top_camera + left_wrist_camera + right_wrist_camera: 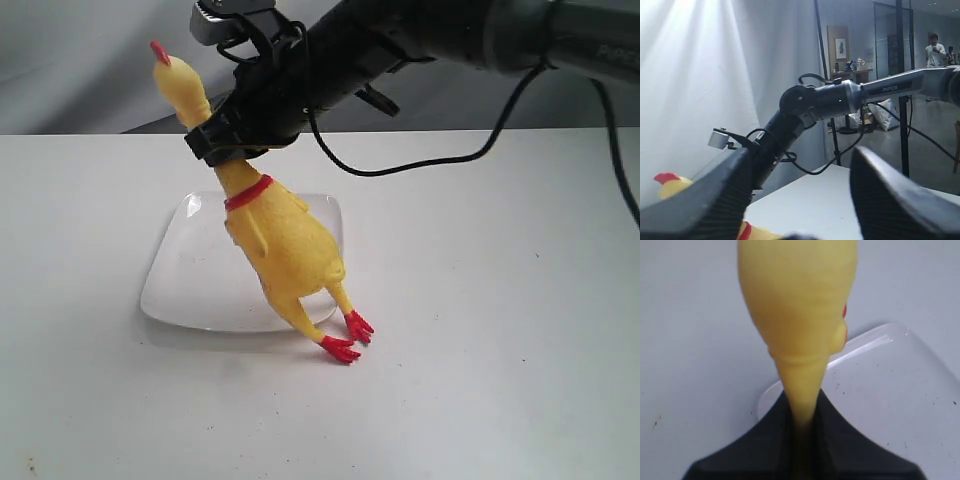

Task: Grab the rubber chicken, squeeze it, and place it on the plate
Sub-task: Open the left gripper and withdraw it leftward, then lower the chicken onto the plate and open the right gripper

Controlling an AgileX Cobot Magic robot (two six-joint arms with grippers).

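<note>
The yellow rubber chicken (285,245) hangs tilted over the white square plate (190,280), head up and to the left. My right gripper (225,140) is shut on its thin neck, just above the red neck band. Its red feet (345,337) are low by the plate's near right corner; whether they touch anything I cannot tell. In the right wrist view the chicken's head sticks up from the shut right gripper (802,425) above the plate (880,385). My left gripper (805,165) is open and empty, off to the side, with the chicken's head (670,185) beyond one finger.
The white table (500,330) spreads around the plate. The right arm (420,40) with its black cable (430,160) reaches in from the upper right, high over the table. A grey curtain (700,75) and room furniture lie behind.
</note>
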